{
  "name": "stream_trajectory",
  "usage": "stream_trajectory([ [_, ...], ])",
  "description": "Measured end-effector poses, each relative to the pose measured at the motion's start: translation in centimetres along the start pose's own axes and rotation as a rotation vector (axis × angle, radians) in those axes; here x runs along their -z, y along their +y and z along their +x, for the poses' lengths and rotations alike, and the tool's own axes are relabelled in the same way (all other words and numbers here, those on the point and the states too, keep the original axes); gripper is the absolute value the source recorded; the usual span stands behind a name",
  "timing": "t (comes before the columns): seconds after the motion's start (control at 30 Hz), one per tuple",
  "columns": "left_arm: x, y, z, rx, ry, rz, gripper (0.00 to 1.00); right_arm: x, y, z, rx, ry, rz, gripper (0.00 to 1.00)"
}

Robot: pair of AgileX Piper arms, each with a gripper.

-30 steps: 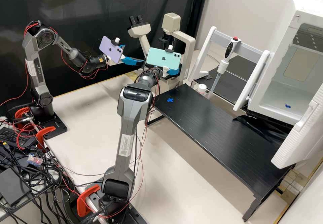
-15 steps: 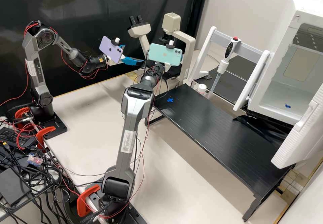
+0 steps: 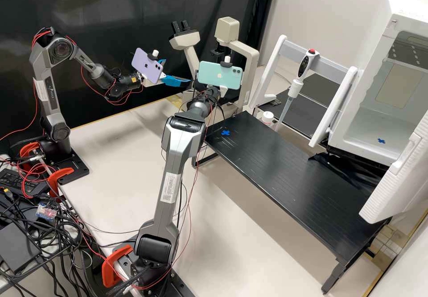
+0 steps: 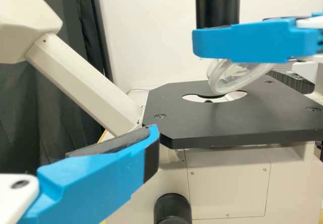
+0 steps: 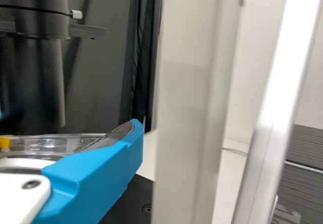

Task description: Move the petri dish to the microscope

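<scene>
Evidently, the right end effector (image 4: 207,44) has the petri dish (image 4: 222,78) clamped, tilted over the microscope stage (image 4: 212,128); likely light, stiff, slippery, best pinched by its rim; the left end effector (image 3: 177,71) is spread apart.

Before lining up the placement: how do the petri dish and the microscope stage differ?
The petri dish is clear; the microscope stage is black. The dish is round and smaller, the stage broad with straight edges. In the left wrist view, the dish looks tilted, the stage level.
</scene>
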Motion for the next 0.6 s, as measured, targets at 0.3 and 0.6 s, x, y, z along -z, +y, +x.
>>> stream_trajectory([
  [0.3,0.0,0.0,0.0,0.000,0.000,0.000,1.00,-2.9,0.1,-2.0,0.061,-0.073,0.055,0.00],
  [0.6,0.0,0.0,0.0,0.000,0.000,0.000,1.00,-3.0,0.0,-2.9,0.076,-0.078,0.052,0.00],
])
